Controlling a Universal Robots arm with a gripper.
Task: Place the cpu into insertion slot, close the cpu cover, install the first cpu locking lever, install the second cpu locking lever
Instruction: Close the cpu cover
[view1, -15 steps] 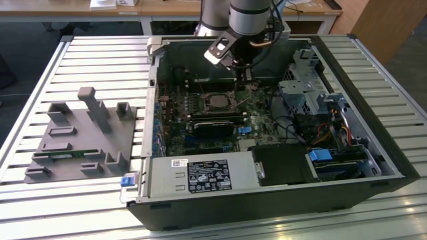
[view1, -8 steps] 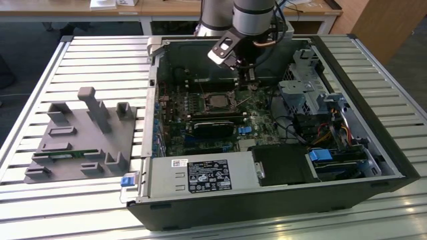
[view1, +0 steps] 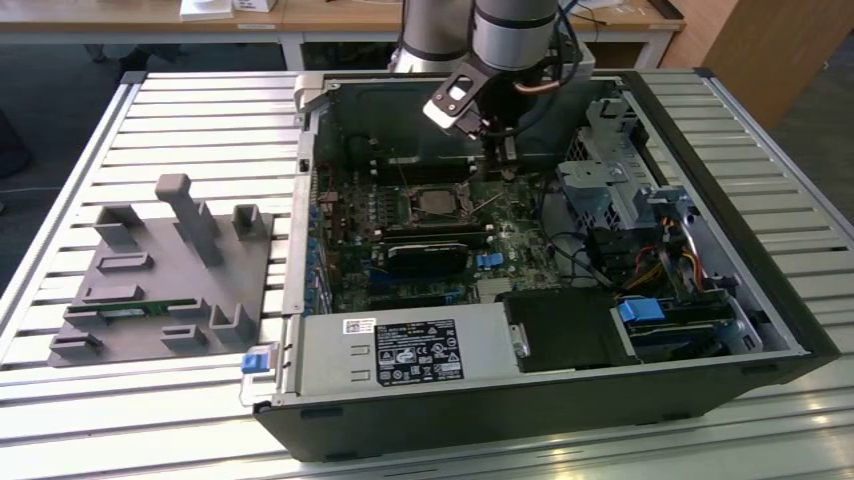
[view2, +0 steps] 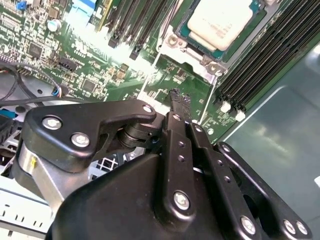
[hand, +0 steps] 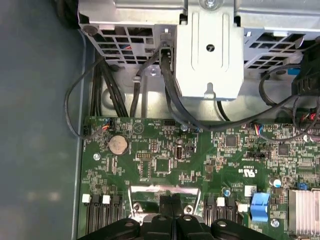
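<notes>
The cpu (view2: 222, 20), a dull silver square, lies in the insertion slot (view2: 186, 31) on the green motherboard (view1: 514, 262). The silver cpu cover (view2: 192, 55) stands open, swung up off it. The open cover's two thin side arms (view2: 150, 71) (view2: 207, 102) run off the socket's near corners. My gripper (view2: 181, 97) is shut with nothing between its black fingers. Its tip hovers close over the board between those two arms, a short way off the socket. In the exterior view my gripper (view1: 502, 168) hangs just to the right of the cpu (view1: 435, 203).
The open computer case (view1: 747, 290) walls the board in. A metal drive cage (hand: 210, 50) and black cables (hand: 170, 95) stand close beyond the gripper. Memory slots (view2: 265, 55) flank the socket. A grey fixture tray (view1: 160, 270) lies on the exterior view's left.
</notes>
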